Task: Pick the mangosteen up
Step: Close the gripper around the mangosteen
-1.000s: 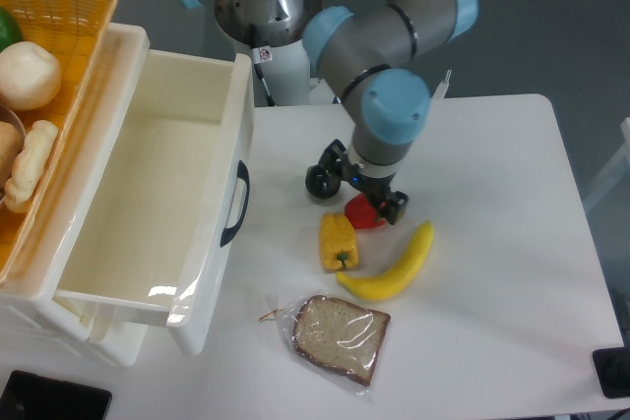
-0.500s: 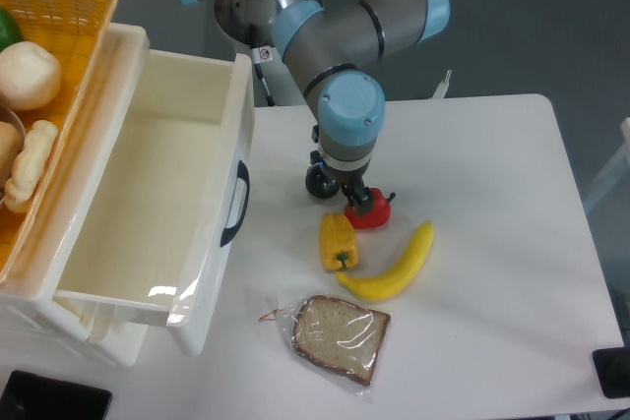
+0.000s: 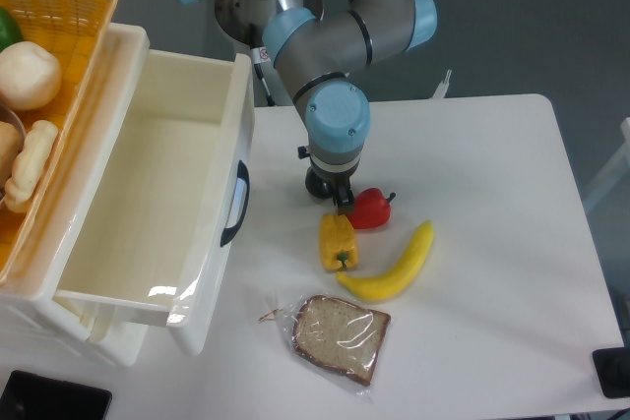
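The mangosteen (image 3: 315,184) is a small glossy black ball on the white table, left of the red pepper (image 3: 370,210). The arm's blue wrist hangs right over it and hides its upper part. My gripper (image 3: 328,184) points down at the fruit. One dark fingertip (image 3: 342,201) shows between the mangosteen and the red pepper, and the other finger is hidden under the wrist. The jaws stand apart above the fruit and look open, with nothing lifted.
A yellow pepper (image 3: 338,241) and a banana (image 3: 394,268) lie just in front of the gripper. Bagged bread (image 3: 338,337) lies nearer the front edge. An open white drawer (image 3: 157,204) stands at the left, with a wicker basket (image 3: 49,95) of food beyond it.
The arm swung left, from over the red pepper to over the mangosteen. The red pepper is now uncovered. No object has moved.
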Controlling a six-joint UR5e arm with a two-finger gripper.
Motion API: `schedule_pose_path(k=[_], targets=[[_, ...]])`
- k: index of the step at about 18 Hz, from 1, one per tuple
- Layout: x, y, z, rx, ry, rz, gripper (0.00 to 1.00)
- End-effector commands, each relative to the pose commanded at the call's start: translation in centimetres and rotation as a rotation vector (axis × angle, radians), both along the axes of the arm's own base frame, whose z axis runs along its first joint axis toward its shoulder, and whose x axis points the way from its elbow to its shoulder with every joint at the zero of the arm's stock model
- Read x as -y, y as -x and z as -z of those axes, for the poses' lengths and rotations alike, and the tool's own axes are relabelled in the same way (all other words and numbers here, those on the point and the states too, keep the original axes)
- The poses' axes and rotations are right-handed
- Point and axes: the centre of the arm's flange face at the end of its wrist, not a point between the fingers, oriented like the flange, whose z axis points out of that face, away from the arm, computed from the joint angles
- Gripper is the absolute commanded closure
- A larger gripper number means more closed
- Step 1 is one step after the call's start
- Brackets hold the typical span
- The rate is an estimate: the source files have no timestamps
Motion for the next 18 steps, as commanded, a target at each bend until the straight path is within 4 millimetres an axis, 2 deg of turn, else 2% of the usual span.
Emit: schedule_pose_path(k=[5, 11, 18], targets=[[0.1, -0.3, 1.0, 0.013, 0.009, 0.004, 0.06], [1.1, -1.4, 3.1, -0.005, 0.020, 0.011, 0.06], [0.5, -1.9, 4.2, -0.009, 0.035, 0.017, 0.07]])
